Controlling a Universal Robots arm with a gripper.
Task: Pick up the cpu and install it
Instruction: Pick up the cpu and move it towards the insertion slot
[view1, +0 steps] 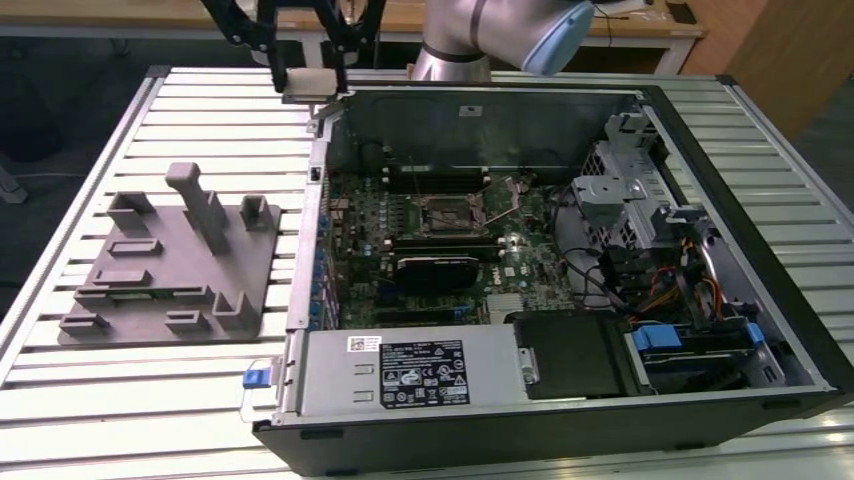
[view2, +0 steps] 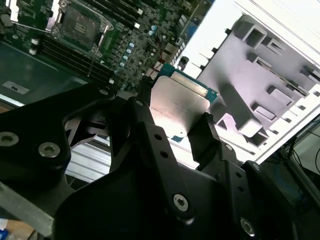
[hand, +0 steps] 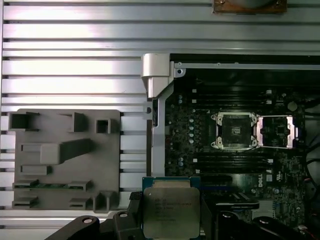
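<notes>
The black metal gripper was clamped on the small flat square silver-topped cpu, gripping opposite edges; light, stiff, probably fragile underneath, so edges suited.

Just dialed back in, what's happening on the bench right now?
The arm's gripper is shut on the cpu, holding it by two opposite edges in the air near a corner of the open computer case. The motherboard socket sits empty with its metal frame swung open, so the chip is picked up but not installed. The grey fixture block lies on the table beside the case.
</notes>
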